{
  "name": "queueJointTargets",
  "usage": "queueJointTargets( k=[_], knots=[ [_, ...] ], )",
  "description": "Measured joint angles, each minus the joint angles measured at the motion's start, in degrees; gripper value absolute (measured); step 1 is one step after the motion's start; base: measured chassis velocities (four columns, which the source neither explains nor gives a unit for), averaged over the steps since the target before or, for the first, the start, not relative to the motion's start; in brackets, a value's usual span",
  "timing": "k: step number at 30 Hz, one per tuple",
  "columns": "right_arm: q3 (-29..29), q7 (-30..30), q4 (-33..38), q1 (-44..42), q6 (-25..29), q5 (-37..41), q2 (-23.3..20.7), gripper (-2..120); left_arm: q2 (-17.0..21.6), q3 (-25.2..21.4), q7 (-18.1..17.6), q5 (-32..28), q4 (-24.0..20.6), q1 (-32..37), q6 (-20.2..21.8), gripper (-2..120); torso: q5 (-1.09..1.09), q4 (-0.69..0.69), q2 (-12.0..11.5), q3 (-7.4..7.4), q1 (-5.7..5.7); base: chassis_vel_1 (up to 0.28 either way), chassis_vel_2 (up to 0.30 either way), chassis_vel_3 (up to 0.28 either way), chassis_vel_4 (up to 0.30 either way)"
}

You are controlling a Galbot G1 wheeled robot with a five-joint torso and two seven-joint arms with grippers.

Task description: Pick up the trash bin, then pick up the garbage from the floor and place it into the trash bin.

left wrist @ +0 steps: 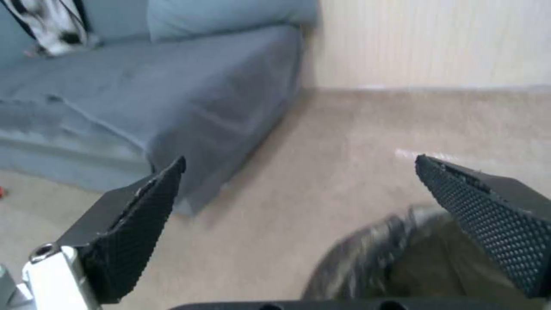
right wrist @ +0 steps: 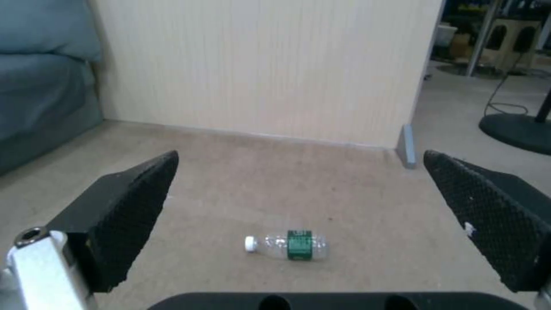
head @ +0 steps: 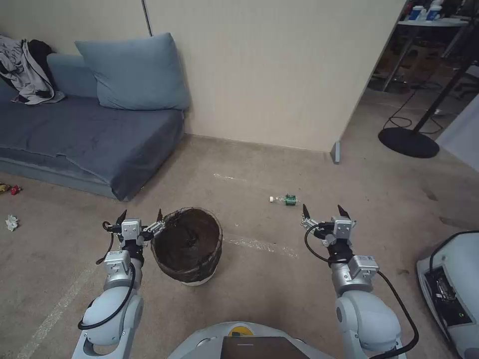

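The trash bin (head: 187, 245) stands on the carpet (head: 279, 279) beside the left gripper (head: 140, 217), fingers spread at its rim, while the right gripper (head: 323, 211) hovers agape near the bottle (head: 284, 200).

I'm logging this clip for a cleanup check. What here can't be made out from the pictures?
- Small round white bin with a dark bag: its inside is too dark in the head view and motion-blurred in the left wrist view.
- Open left gripper at the bin's rim: contact cannot be told.
- Small red and yellow litter by the blue sofa: cut by the head view's edge, too small to identify.
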Motion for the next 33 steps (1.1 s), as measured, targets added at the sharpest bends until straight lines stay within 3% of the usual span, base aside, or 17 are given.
queueJointTargets(
  k=[1, 4, 5, 11, 25, 33],
  knots=[
    [0.00, 0.00, 0.00, 0.00, 0.00, 0.00, 0.00, 100, 0.00, 0.00, 0.00, 0.00, 0.00, 0.00, 0.00, 100, 0.00, 0.00, 0.00, 0.00, 0.00, 0.000, 0.000, 0.000, 0.000],
    [0.34, 0.57, -0.10, 0.15, -0.04, 0.57, -0.01, 100, 0.78, -0.40, 1.16, -2.79, -0.15, -0.37, 6.32, 100, 0.00, -0.01, 0.00, 0.00, 0.00, 0.000, 0.000, 0.000, 0.000],
    [0.34, 0.57, -0.10, 0.15, -0.04, 0.57, -0.01, 100, 0.78, -0.40, 1.16, -2.79, -0.15, -0.37, 6.32, 100, 0.00, -0.01, 0.00, 0.00, 0.00, 0.000, 0.000, 0.000, 0.000],
    [0.34, 1.17, -0.36, 0.20, -0.06, 0.73, 0.00, 100, 1.96, -0.93, 2.20, -6.38, 0.70, -1.24, 15.57, 100, -0.01, 0.00, 0.00, 0.00, 0.00, 0.000, 0.000, 0.000, 0.000],
    [0.38, 2.46, -1.22, 0.03, 0.28, 0.86, -0.01, 100, 2.59, 0.27, 3.57, -9.73, 7.68, -6.08, 20.95, 100, 0.00, 0.00, 0.00, 0.00, 0.00, 0.000, 0.000, 0.000, 0.000],
    [0.39, 2.86, -1.78, 0.01, 0.69, 0.85, -0.01, 100, 2.12, 0.24, 0.64, -13.45, 10.43, -8.09, 22.30, 100, -0.01, 0.00, 0.00, 0.00, 0.00, 0.000, 0.000, 0.000, 0.000]
  ],
)
